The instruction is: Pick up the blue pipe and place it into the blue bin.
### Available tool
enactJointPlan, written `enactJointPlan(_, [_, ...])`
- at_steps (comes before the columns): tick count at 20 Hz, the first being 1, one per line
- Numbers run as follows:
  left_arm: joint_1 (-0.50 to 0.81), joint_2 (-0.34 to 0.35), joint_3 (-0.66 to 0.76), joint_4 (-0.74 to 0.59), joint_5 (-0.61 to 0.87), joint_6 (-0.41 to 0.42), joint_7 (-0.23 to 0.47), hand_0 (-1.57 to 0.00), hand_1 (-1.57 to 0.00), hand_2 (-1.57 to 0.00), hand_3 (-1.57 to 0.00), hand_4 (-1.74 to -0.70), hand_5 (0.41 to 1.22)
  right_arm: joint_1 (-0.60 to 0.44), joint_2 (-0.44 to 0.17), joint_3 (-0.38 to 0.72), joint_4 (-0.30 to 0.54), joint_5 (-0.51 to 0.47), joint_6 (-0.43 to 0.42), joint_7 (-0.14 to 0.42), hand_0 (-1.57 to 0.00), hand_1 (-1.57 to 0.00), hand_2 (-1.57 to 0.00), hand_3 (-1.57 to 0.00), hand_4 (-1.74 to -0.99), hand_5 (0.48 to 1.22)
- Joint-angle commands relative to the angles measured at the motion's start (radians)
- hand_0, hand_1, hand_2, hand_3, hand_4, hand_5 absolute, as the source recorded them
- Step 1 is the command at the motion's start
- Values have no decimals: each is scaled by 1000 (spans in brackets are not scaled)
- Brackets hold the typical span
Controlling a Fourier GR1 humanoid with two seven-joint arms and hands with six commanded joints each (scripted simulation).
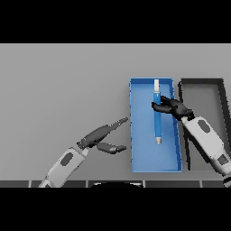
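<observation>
Left hand (101, 137) sits nearest, low on the grey desk (63, 85), fingers straight and spread from the thumb, holding nothing, tips pointing toward the bin's left wall but apart from it. Idle.

Blue bin (134, 135) next, right of centre, long rectangular tray with low walls. Blue pipe (157, 124) is over or in it, lengthwise, roughly parallel to the long walls, pale cap at the far end, small grey tip at the near end. Cannot tell if the pipe already rests on the bin floor or hangs just above it. Nothing else shows in the bin.

Right hand (173, 107) reaches in over the bin's right wall, fingers curled round the pipe's upper half, thumb side toward the pipe. Grip looks firm, off-centre toward the capped end.

Dark grey bin (222, 90) at far right, touching or just beside the blue one, holds nothing that shows; the right forearm crosses its near part.

Step in hand, as I judge it: release into the blue bin, task nearly done. To do it well: lower until the pipe lies flat on the floor, keep it parallel to the walls so neither end rides up on a rim, then open the fingers wide and lift straight up so the pipe isn't dragged or rolled.
</observation>
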Motion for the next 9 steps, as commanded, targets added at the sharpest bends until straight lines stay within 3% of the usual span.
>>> enactJointPlan(1, [4, 5, -1, -7, 3, -4, -6, 1, 1, 1, 1, -829, 471, -9, 1, 4, 5, 3, -9, 12, -50, -38, -37, -22, -1182, 807])
enactJointPlan(9, [24, -4, -28, -58, -15, 16, 19, 1, 1, 1, 1, -826, 474, 0, -2, 7, -7, 9, 1, -16, -20, -15, -14, -8, -1186, 769])
